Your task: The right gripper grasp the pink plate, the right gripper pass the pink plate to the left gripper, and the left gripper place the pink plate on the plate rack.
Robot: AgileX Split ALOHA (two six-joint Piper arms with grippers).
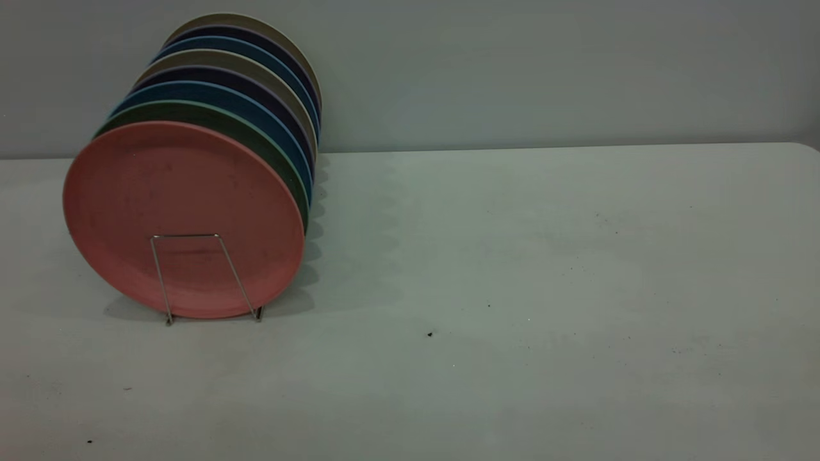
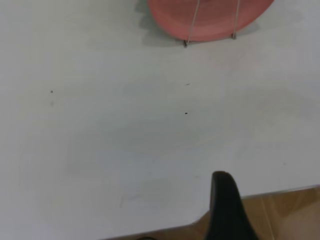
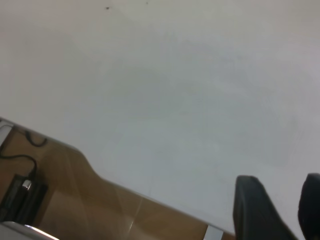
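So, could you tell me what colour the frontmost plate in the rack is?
Salmon pink plate; exterior view shows it best.

pink plate point(image 1: 182, 211) upright in plate rack point(image 1: 198, 272)

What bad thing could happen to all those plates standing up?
The salmon-pink round plastic plate stands upright at the front end of the thin silver wire rack, with only one wire loop in front of it. A bump might tip it forward onto the white table. The row of blue, green and beige plates is packed closely behind it, so one knock could shake them all. The left gripper and right gripper sit near the table edge.
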